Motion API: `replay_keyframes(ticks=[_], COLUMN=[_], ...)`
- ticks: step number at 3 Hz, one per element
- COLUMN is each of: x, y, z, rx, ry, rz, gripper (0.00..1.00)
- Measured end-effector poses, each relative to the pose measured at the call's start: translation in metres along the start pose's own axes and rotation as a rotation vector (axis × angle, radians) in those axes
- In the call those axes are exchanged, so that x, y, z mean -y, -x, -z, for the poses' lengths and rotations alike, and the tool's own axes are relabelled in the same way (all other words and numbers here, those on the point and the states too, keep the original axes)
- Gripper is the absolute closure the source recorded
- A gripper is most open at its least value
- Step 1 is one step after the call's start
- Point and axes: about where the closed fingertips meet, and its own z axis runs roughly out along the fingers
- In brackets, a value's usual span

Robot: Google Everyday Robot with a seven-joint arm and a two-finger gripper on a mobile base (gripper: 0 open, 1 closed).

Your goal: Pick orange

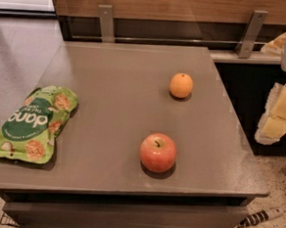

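Note:
The orange (181,85) is small, round and evenly orange, with a tiny dark dimple on top. It sits on the grey table (114,104), right of the middle and toward the back. My gripper (279,114) shows as white and yellow parts at the right edge of the camera view, off the table's right side and well to the right of the orange. It touches nothing.
A larger red-pink apple (158,152) with a stem stands near the table's front edge, in front of the orange. A green snack bag (33,123) lies at the table's left edge. A wooden panel with metal brackets (106,22) runs along the back.

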Motion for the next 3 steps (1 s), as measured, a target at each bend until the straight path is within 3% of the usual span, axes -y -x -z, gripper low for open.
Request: replay_keyframes(ticks=[2, 3], x=[0.006, 0.032], y=[0.001, 0.005], z=[0.001, -0.006], rx=[0.026, 0.142], ry=[-0.016, -0.061], rz=[-0.007, -0.037], gripper=[0.00, 0.00])
